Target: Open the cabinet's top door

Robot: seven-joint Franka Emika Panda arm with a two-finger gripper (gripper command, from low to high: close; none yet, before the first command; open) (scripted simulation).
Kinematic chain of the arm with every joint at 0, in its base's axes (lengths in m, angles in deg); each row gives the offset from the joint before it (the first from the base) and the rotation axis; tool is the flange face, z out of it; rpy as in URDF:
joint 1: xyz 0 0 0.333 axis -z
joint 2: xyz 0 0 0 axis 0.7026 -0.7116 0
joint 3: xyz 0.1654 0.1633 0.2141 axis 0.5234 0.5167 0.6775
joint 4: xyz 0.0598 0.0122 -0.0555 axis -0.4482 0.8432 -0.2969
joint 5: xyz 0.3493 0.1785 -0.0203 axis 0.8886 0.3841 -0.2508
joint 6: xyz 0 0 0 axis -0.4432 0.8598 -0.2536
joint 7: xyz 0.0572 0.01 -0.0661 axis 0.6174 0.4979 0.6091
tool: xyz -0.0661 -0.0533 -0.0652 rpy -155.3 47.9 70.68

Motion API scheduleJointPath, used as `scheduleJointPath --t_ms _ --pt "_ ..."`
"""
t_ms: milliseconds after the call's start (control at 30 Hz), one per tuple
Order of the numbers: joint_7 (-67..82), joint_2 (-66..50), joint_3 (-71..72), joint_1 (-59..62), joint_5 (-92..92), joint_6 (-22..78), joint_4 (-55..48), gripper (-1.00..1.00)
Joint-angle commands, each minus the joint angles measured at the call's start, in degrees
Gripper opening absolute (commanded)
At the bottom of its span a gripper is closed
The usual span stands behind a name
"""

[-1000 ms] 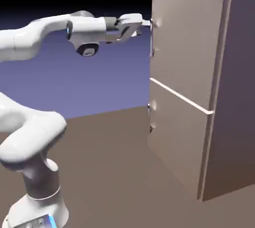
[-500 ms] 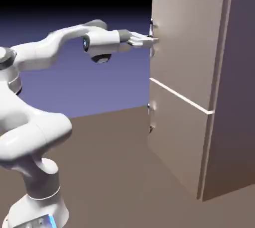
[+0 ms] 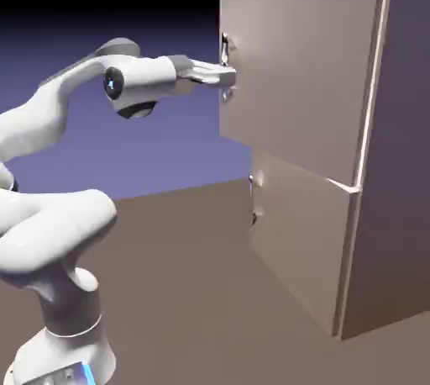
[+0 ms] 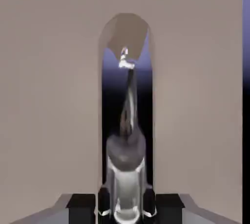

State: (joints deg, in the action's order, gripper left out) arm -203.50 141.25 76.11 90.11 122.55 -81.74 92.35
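In the exterior view, our pincer (image 3: 225, 77) pinches the small metallic bar handle (image 3: 225, 68) of the tall beige cabinet's (image 3: 369, 165) larger top door (image 3: 294, 72), which stands ajar, well short of fully open. In the hand view, the shiny handle (image 4: 128, 120) fills the gap between our pincer tips; more pulling remains.

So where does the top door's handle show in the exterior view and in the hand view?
Exterior view: the handle is a small vertical metal bar at the top door's left edge, upper middle of the picture, with the gripper shut on it.
Hand view: the handle fills the centre as a tall shiny bar running up from the bottom edge.
Shared landmark: the beige top door panel behind the handle.
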Motion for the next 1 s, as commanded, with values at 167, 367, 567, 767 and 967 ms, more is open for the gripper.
scheduleJointPath --t_ms 167,367,567,767,967 --pt "6.95 1.47 -12.25 -8.33 -5.83 11.32 10.26 -1.0" --pt "10.95 2.24 -24.63 -11.36 -14.44 20.38 15.6 -1.0" --pt "8.92 7.22 -28.31 -0.29 -14.12 34.94 17.6 -1.0" --pt "11.79 5.45 -37.82 8.39 -18.99 49.77 18.98 -1.0" --pt "19.92 -5.0 -50.25 9.04 -31.02 58.92 17.11 -1.0"
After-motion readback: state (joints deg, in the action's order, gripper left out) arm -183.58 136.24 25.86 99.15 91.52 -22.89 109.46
